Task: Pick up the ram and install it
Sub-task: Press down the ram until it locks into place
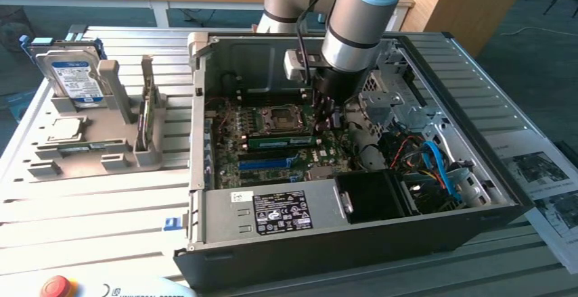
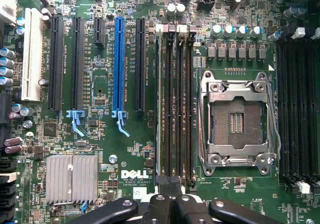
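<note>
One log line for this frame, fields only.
arm: inside open black computer case | fingers: shut over memory slots | green ram stick: on motherboard

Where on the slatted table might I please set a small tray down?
The slatted table is bare in front of the grey parts holder, left of the computer case in the exterior view. Crowded: the holder with hard drive, and inside the case.

table: slatted metal bench [image 1: 108, 222], pale grey
centre: open black computer case [image 1: 361, 243] lying on its side
nine o'clock: grey holder rack [image 1: 91, 151] carrying a hard drive [image 1: 72, 74]
four o'clock: printed sheets [image 1: 546, 182]
seven o'clock: red button [image 1: 56, 287] at the edge
</note>
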Controlling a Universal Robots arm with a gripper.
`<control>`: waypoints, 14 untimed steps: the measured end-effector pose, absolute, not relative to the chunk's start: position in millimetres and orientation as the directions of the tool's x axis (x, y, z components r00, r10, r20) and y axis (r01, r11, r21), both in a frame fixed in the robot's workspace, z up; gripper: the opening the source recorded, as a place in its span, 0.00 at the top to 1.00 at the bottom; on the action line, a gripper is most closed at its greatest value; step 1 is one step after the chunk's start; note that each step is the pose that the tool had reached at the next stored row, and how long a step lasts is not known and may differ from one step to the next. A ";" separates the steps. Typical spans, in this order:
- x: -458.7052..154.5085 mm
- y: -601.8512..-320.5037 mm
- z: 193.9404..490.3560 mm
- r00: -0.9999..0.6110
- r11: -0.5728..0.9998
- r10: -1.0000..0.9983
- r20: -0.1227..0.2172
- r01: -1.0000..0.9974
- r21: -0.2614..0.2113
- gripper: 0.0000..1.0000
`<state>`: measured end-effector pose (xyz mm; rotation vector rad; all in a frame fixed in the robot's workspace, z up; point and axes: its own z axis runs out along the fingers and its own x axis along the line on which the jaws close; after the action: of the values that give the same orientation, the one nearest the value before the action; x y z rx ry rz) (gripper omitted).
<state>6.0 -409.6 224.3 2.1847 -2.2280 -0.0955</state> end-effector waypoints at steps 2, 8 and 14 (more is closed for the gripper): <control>6.0 -409.6 224.3 -0.020 0.019 -0.999 -0.029 -0.998 0.058 0.89; 6.0 -409.6 223.5 -0.020 0.019 -0.999 -0.029 -0.998 0.057 0.89; 6.0 -409.6 222.8 -0.020 0.019 -0.999 -0.029 -0.998 0.057 0.89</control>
<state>6.0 -409.6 222.8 2.1847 -2.2280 -0.0955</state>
